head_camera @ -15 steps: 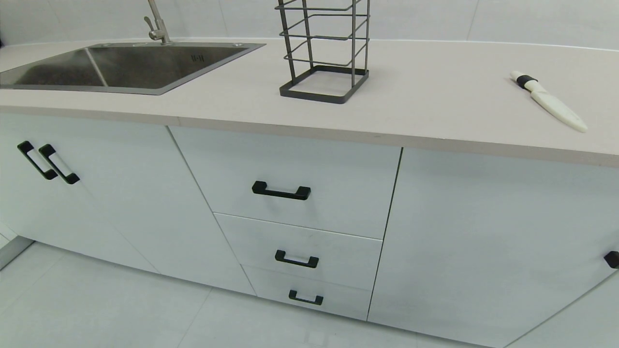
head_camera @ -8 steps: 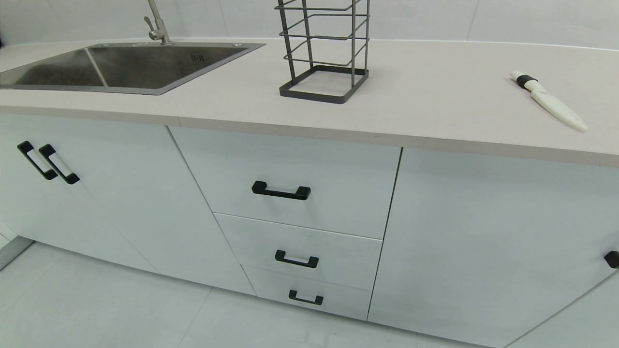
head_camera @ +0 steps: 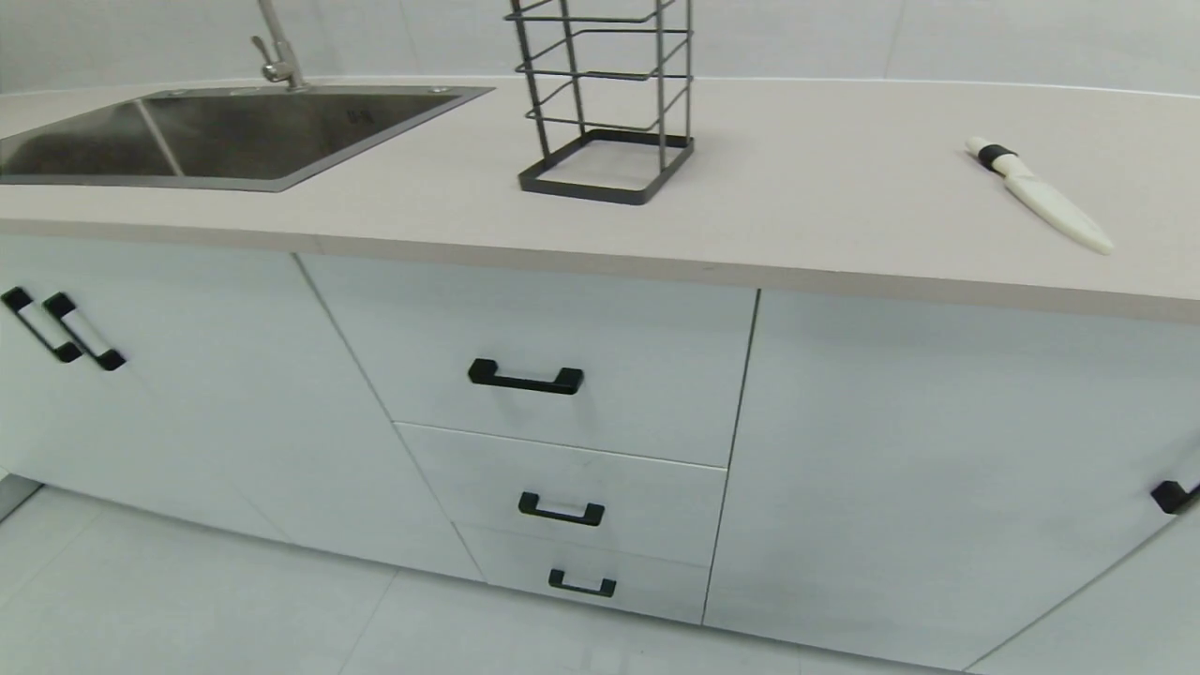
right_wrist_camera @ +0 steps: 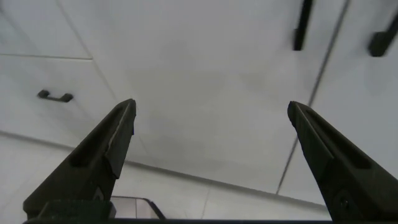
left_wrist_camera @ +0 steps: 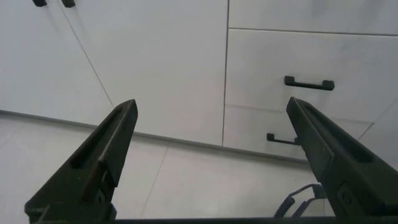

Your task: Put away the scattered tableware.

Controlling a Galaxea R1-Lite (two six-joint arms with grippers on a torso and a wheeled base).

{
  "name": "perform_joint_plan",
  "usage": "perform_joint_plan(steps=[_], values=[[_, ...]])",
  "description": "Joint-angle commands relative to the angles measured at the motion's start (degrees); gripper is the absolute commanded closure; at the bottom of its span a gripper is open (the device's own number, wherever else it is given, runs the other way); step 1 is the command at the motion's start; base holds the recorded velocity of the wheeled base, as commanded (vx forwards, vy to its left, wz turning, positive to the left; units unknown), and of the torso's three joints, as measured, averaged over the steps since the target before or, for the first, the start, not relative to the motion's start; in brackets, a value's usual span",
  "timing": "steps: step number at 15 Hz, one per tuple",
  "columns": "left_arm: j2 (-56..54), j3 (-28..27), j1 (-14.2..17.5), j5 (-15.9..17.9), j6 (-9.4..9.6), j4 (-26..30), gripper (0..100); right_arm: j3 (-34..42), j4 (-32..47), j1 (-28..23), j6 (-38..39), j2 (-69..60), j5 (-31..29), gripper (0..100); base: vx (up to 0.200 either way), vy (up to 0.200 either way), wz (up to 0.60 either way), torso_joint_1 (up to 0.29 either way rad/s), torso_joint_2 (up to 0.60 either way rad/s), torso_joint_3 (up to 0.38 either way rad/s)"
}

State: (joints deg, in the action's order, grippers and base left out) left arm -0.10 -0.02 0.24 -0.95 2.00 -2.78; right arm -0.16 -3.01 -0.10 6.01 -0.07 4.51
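Observation:
A cream-white knife with a black band on its handle [head_camera: 1037,195] lies on the beige countertop [head_camera: 825,197] at the far right. A dark wire rack [head_camera: 607,103] stands upright near the middle of the counter. My left gripper [left_wrist_camera: 211,112] hangs open low in front of the white cabinet, facing the lower drawer handles [left_wrist_camera: 309,83]. My right gripper [right_wrist_camera: 211,112] is open too, pointed at a plain white cabinet door [right_wrist_camera: 205,81]. Nothing is between either pair of fingers.
A steel sink [head_camera: 216,131] with a tap [head_camera: 275,45] is set into the counter at the left. Below are three stacked drawers with black handles [head_camera: 525,379], doors on both sides, and a light tiled floor [head_camera: 187,609].
The whole head picture has shifted slightly left and down, so the camera moved. The knife, rack and sink keep their places on the counter.

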Motion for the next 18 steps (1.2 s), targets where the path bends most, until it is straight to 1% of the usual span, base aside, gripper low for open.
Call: perform_joint_plan(steps=[1, 2, 4, 5, 8, 10, 13, 17, 18], values=[[0.10, 0.02, 0.02, -0.02, 0.02, 0.05, 0, 0.07, -0.07, 0.01, -0.21, 0.07, 0.06, 0, 0.000, 0.000, 0.00, 0.000, 0.00, 0.000], [0.10, 0.02, 0.02, -0.02, 0.02, 0.05, 0, 0.07, 0.02, 0.01, -1.62, 0.07, 0.68, 0, 0.000, 0.000, 0.00, 0.000, 0.00, 0.000], [0.10, 0.02, 0.02, -0.02, 0.02, 0.05, 0, 0.07, 0.37, 0.01, -8.82, 0.07, 2.70, 0, 0.000, 0.000, 0.00, 0.000, 0.00, 0.000], [0.10, 0.02, 0.02, -0.02, 0.02, -0.03, 0, 0.07, 0.46, 0.01, -11.02, 0.07, 3.31, 0, 0.000, 0.000, -0.60, 0.007, 0.00, 0.002], [0.10, 0.02, 0.02, -0.02, 0.02, 0.05, 0, 0.07, 0.37, 0.01, -9.97, 0.07, 3.05, 0, 0.000, 0.000, 0.00, 0.000, 0.00, 0.000], [0.10, 0.02, 0.02, -0.02, 0.02, -0.03, 0, 0.07, 0.20, 0.01, -7.24, 0.07, 2.78, 0, 0.000, 0.000, 0.00, 0.000, 0.00, 0.000], [0.10, 0.02, 0.02, -0.02, 0.02, -0.03, 0, 0.07, 0.02, 0.01, -3.46, 0.07, 2.43, 0, 0.000, 0.000, -0.60, -0.001, 0.00, 0.002], [0.10, 0.02, 0.02, 0.16, 0.46, 0.05, 0, 0.07, -0.07, 0.01, -0.03, 0.07, -0.03, 0, 0.000, 0.000, -0.60, 0.004, 0.00, 0.001], [0.10, 0.02, 0.02, 0.07, 0.46, 0.05, 0, 0.07, -0.07, 0.01, 0.23, 0.07, -0.03, 0, 0.000, 0.000, 0.00, 0.000, 0.00, 0.000]])
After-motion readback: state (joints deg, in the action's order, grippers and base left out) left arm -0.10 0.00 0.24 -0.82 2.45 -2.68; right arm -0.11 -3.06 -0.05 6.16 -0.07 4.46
